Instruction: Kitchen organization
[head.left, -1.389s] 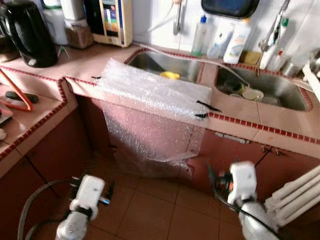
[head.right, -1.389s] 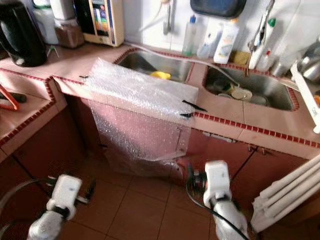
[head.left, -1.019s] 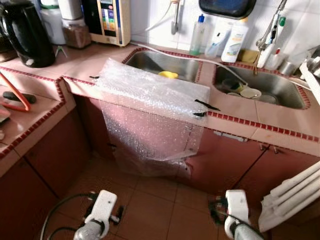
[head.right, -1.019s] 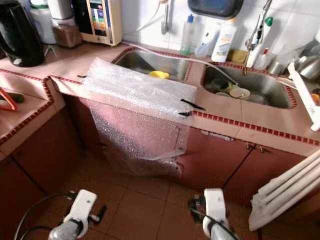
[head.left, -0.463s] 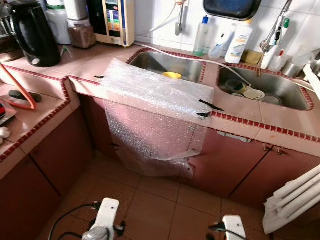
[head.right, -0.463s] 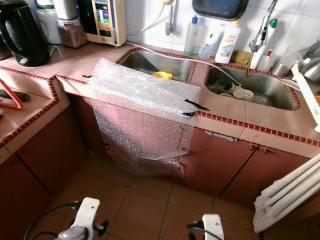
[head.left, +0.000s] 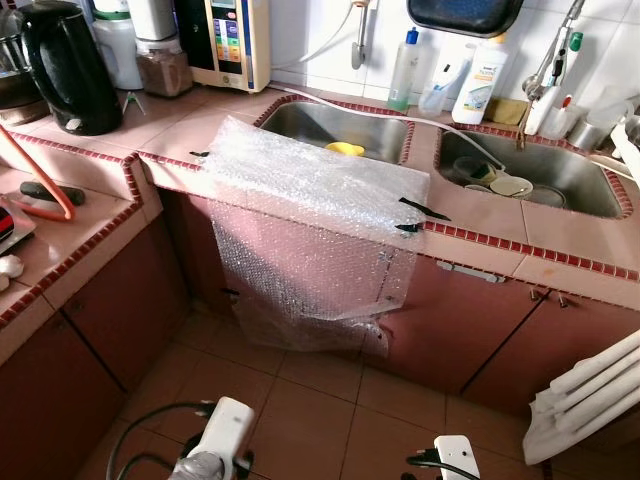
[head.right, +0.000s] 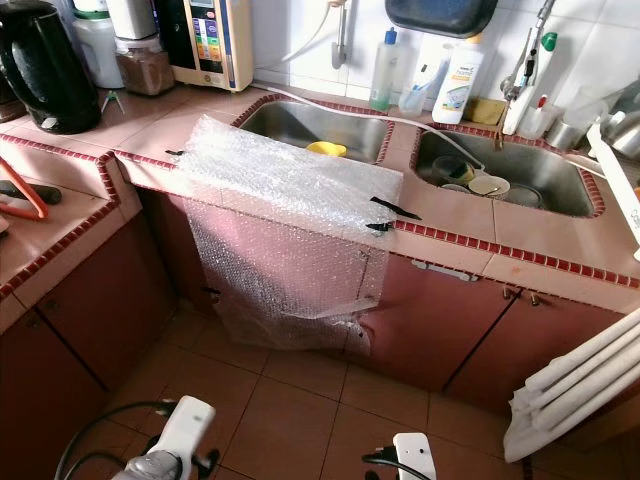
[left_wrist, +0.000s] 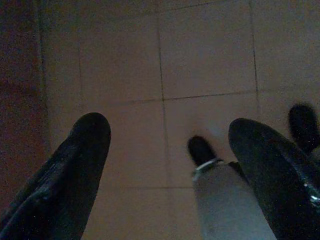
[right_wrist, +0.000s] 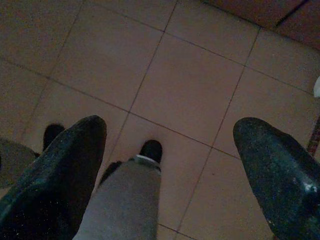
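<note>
Bubble wrap (head.left: 310, 230) drapes over your counter (head.left: 480, 215) edge before the sink (head.left: 335, 125), kettle (head.left: 65, 65) far left; left gripper (left_wrist: 165, 150) and right gripper (right_wrist: 170, 145) hang spread over floor tiles (right_wrist: 190, 85).

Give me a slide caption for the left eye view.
Bubble wrap draped over the tiled counter beside a double sink.

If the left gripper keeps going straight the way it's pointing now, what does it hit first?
Most likely the tiled floor: the open left gripper points down at it with nothing between the fingers. The robot's own leg sits close by, though depth is unclear.
</note>
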